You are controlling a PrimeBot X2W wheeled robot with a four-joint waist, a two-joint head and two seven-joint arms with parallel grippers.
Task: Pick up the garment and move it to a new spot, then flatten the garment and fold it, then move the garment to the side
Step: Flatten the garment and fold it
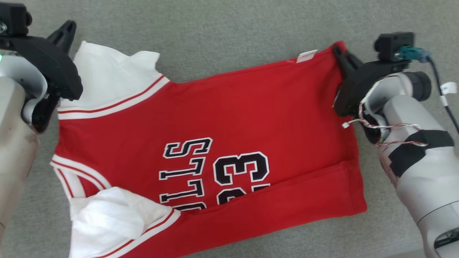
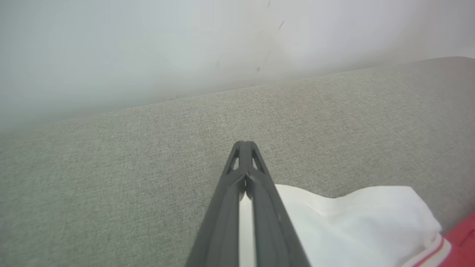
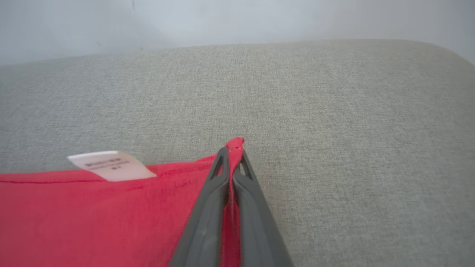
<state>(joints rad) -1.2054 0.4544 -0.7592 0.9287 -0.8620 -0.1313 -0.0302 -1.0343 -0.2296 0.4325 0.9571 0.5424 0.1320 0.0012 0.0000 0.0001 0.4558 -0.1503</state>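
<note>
The garment point(image 1: 251, 114) is a red jersey with white sleeves and black-and-white lettering, spread on a grey fabric surface point(image 1: 215, 32) with its near edge folded up over the print. At the far left corner my left gripper point(image 1: 70, 28) is shut on the white sleeve point(image 2: 352, 222), and white cloth shows between its fingers point(image 2: 222, 207). My right gripper point(image 1: 337, 49) is shut on the far right corner of the red hem point(image 3: 237, 142), with red cloth pinched between its fingers point(image 3: 206, 218). A white label point(image 3: 111, 165) sticks out of the hem beside it.
The grey upholstered surface point(image 3: 334, 111) stretches beyond the jersey to a pale wall point(image 2: 148, 44). A second white sleeve point(image 1: 111, 215) lies bunched at the near left. Loose wires point(image 1: 387, 127) and a dark cable point(image 1: 443, 96) hang at my right wrist.
</note>
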